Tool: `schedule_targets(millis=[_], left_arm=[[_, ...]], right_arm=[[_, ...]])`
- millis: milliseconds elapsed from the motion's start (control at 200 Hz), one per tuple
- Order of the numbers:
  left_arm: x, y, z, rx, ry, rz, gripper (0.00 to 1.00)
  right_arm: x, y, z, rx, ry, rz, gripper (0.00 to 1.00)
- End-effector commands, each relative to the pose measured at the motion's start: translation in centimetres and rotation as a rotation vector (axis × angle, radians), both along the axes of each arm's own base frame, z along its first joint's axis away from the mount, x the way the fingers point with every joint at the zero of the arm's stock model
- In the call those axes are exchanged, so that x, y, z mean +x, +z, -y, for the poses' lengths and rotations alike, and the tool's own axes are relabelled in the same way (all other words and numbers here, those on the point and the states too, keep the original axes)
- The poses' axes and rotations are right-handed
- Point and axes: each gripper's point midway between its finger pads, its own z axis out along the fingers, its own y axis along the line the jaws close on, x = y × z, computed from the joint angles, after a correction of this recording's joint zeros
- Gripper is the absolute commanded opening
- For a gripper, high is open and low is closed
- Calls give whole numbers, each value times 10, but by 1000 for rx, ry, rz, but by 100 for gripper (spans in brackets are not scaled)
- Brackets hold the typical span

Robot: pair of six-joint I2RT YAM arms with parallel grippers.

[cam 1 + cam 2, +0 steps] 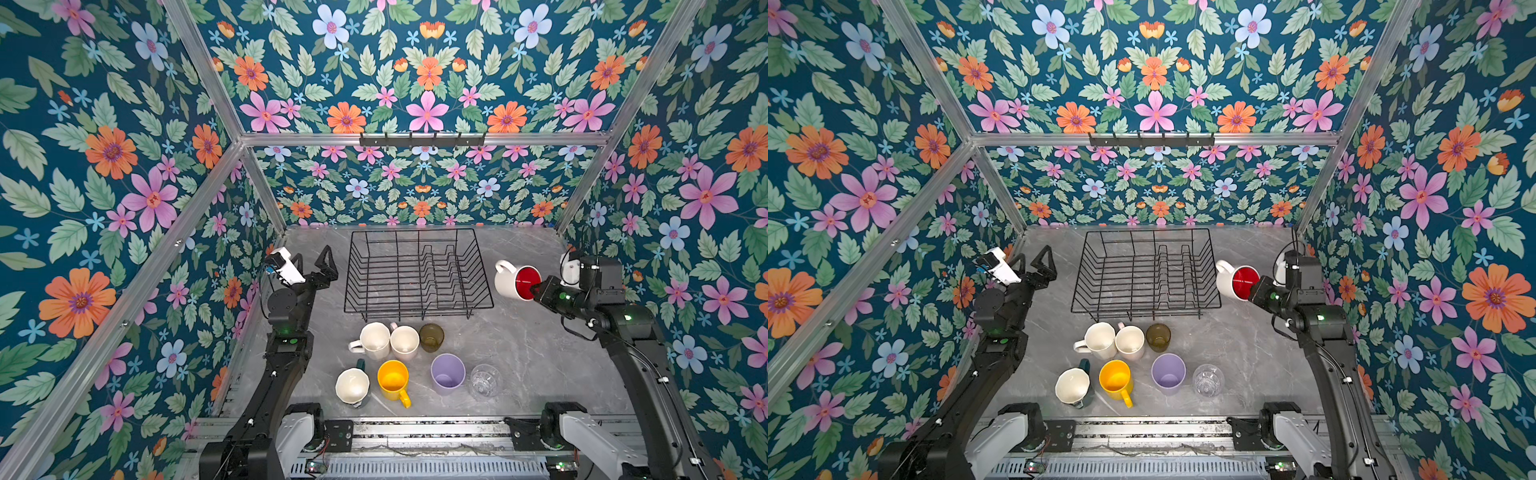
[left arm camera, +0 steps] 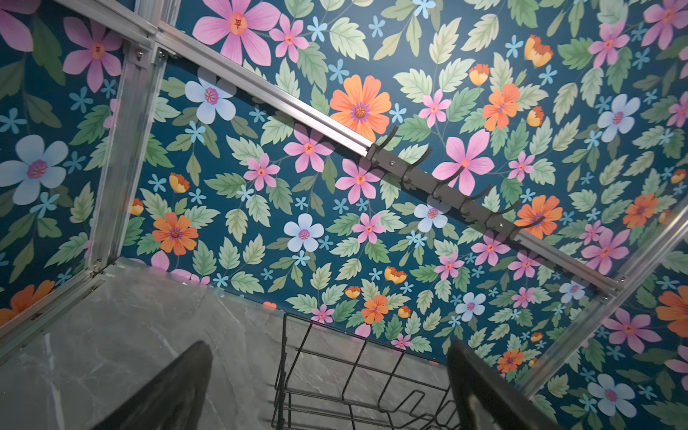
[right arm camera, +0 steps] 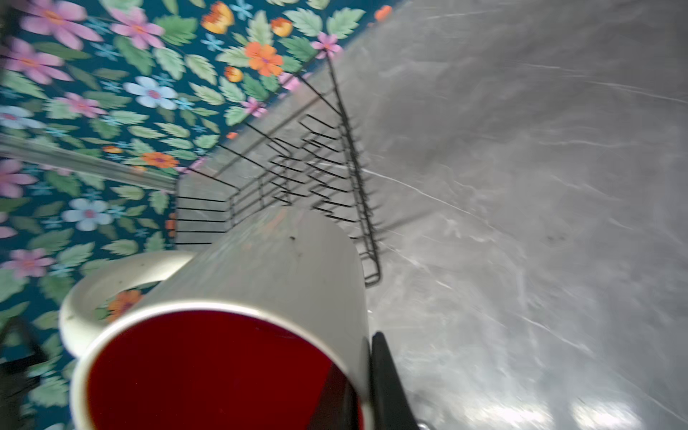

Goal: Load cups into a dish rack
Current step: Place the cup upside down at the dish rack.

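Observation:
The black wire dish rack (image 1: 413, 230) (image 1: 1144, 229) stands at the back middle of the table with no cup in it. To its right, my right gripper (image 1: 534, 289) (image 1: 1252, 291) (image 3: 363, 376) is shut on the rim of a white mug with a red inside (image 1: 517, 279) (image 3: 279, 268), held tilted in the air with one finger inside. My left gripper (image 1: 311, 259) (image 2: 331, 353) hangs open left of the rack. In front stand two pale mugs (image 1: 376, 340), an olive-brown glass (image 1: 431, 336), a mug with a white inside and a dark green handle (image 1: 352, 386), a yellow mug (image 1: 394, 380), a lilac tumbler (image 1: 447, 374) and a clear glass (image 1: 485, 380).
A black hook rail (image 1: 422, 140) is fixed high on the floral back wall. Aluminium frame posts (image 1: 266, 195) stand at the table's back corners. The arm bases sit on a metal rail (image 1: 415, 432) along the front edge of the grey marble table (image 1: 532, 353).

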Motion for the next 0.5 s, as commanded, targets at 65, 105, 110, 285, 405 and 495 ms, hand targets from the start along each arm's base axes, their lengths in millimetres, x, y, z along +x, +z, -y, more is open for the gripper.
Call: schedule_targets(millis=[65,105,110,285,405,495], left_arm=[[-13,26,38,54,-225,171,98],[-15,29,47,60,-278,191,97],[-15,29,48,61,-285,195,97],[-35,41,89,119,-502,316,95],[-45,39,116,185,-580,361,96],[-53,36,138,244,-644,396,96]], right_arm=[[34,58,-63,184,232,205,0],[37,63,-78,196,282,214,0],[37,64,-79,197,285,216,0],[52,81,-122,320,443,244,0],[52,91,-142,374,543,251,0],[49,96,-158,400,619,248,0]])
